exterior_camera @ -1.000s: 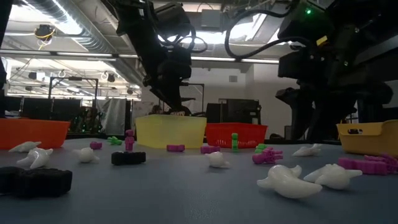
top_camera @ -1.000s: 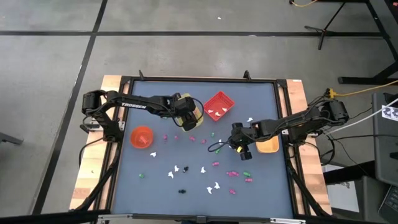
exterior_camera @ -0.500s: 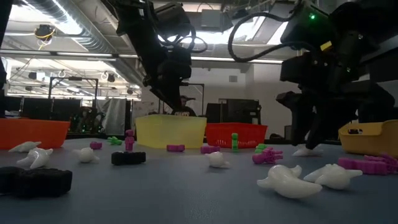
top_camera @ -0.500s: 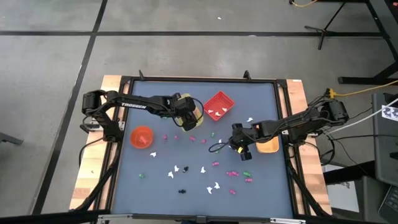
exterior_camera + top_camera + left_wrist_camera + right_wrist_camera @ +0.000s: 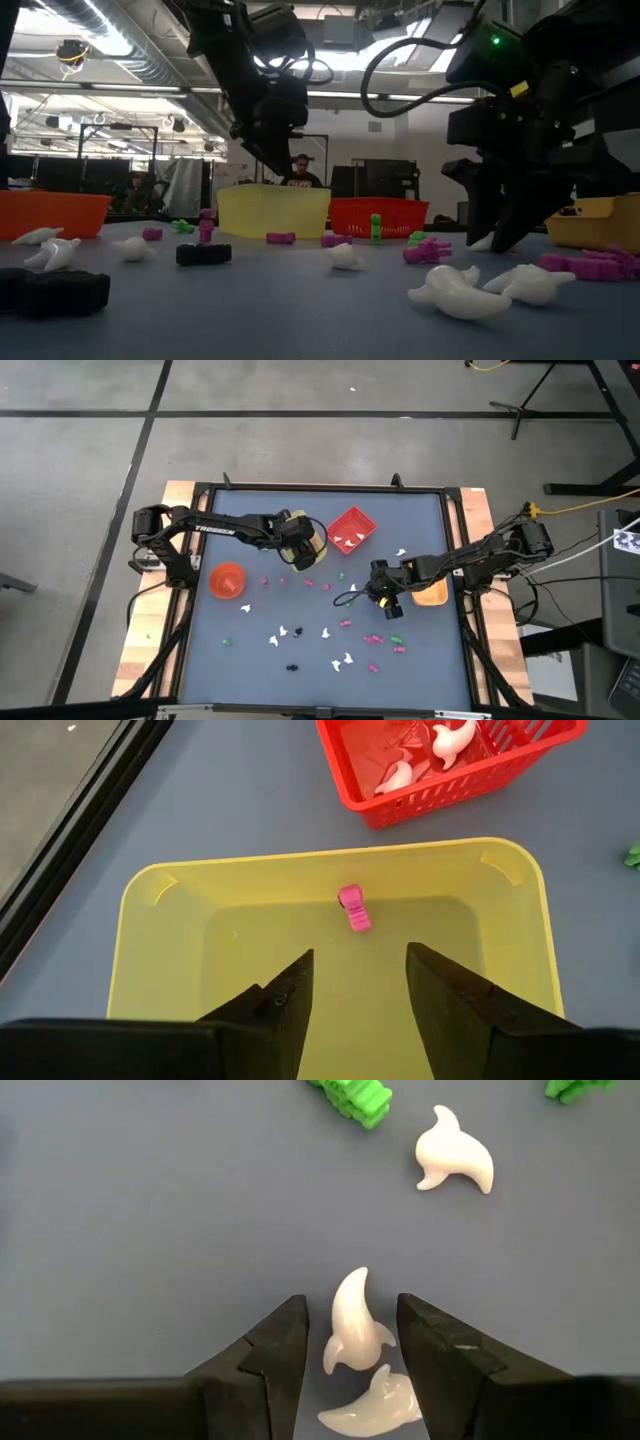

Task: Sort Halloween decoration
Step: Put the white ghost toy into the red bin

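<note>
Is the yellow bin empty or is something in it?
Not empty. The yellow bin holds one pink trinket, lying on its floor just beyond the left gripper.

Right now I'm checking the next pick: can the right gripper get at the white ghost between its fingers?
Probably yes: the right gripper is open, fingers either side of the white ghost, nothing above it. A second ghost touches it and may come along.
</note>
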Controlling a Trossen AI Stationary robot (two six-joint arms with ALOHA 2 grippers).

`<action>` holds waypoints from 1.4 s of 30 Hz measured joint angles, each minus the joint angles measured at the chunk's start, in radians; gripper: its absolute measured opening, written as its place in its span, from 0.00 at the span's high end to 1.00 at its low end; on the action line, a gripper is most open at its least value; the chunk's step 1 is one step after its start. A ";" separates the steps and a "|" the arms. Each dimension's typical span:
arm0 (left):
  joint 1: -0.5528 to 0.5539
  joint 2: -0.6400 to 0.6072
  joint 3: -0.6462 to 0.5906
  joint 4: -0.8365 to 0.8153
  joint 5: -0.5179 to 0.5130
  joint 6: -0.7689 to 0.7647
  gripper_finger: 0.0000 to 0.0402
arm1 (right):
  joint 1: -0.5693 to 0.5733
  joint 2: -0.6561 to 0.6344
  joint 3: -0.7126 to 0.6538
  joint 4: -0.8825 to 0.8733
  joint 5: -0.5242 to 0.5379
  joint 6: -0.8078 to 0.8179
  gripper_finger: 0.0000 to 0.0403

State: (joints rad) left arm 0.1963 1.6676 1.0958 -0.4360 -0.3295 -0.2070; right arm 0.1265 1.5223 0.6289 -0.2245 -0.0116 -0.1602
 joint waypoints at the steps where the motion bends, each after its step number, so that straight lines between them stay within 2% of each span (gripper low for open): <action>1: 0.000 0.000 0.000 0.000 0.000 0.000 0.64 | 0.000 0.000 0.000 0.000 0.000 0.000 0.60; 5: 0.000 0.000 0.000 0.000 0.001 0.000 0.64 | 0.000 0.001 -0.001 -0.003 -0.001 0.000 0.65; 15: 0.000 0.000 0.000 0.001 0.001 0.000 0.64 | -0.001 0.002 -0.002 -0.006 -0.006 -0.002 0.88; 18: 0.000 0.000 0.000 0.001 0.003 0.000 0.64 | -0.001 0.002 -0.002 -0.006 -0.004 -0.002 0.88; 26: 0.000 0.000 0.000 0.001 0.003 0.000 0.64 | -0.002 0.008 0.043 -0.053 -0.002 -0.019 0.81; 35: 0.000 0.000 0.000 0.003 0.003 0.000 0.64 | -0.003 0.007 0.195 -0.240 0.194 -0.166 0.80; 42: -0.001 0.000 0.000 0.003 0.002 0.000 0.64 | -0.004 0.006 0.300 -0.277 0.506 -0.337 0.80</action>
State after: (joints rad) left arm 0.1956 1.6676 1.0958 -0.4332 -0.3271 -0.2070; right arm 0.1227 1.5280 0.9286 -0.5016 0.4940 -0.4971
